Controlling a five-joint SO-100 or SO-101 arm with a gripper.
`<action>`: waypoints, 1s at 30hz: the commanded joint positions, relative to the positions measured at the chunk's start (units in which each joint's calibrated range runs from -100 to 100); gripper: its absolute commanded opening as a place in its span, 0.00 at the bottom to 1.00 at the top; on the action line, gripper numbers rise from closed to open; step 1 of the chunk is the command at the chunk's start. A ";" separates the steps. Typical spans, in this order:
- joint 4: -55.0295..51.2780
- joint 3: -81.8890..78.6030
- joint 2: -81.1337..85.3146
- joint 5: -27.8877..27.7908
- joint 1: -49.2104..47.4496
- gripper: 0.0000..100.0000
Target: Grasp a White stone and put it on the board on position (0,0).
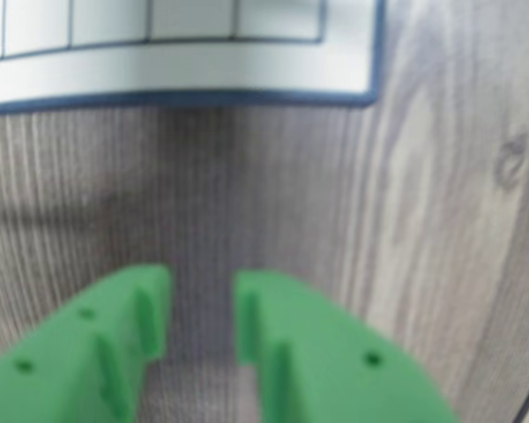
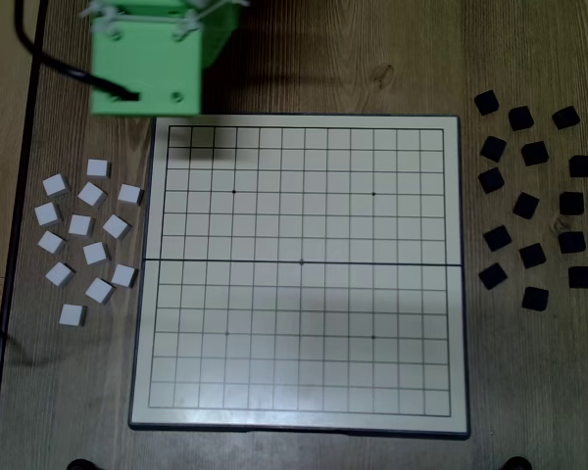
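Note:
Several white stones [image 2: 95,254] lie loose on the wooden table left of the board [image 2: 304,333]. None shows in the wrist view. The dotted crossing on the thick fold line, position (0,0) [image 2: 302,261], is bare. In the fixed view the green arm [image 2: 147,64] hangs over the table just beyond the board's top-left corner, hiding its own fingers. In the wrist view my gripper [image 1: 203,300] is open over bare wood, with nothing between its green fingers [image 1: 273,317]. A corner of the board [image 1: 176,66] lies ahead of it.
Several black tiles [image 2: 532,211] are scattered right of the board. A dark cable [image 2: 29,49] runs along the table's left side.

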State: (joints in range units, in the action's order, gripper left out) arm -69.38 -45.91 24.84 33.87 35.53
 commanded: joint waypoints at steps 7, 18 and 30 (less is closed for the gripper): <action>-11.03 30.74 -11.23 -0.05 4.85 0.06; -16.73 51.90 -16.74 0.63 8.49 0.06; -14.25 56.54 -20.81 2.20 9.58 0.06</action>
State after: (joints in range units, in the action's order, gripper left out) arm -85.40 6.21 3.65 35.92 45.01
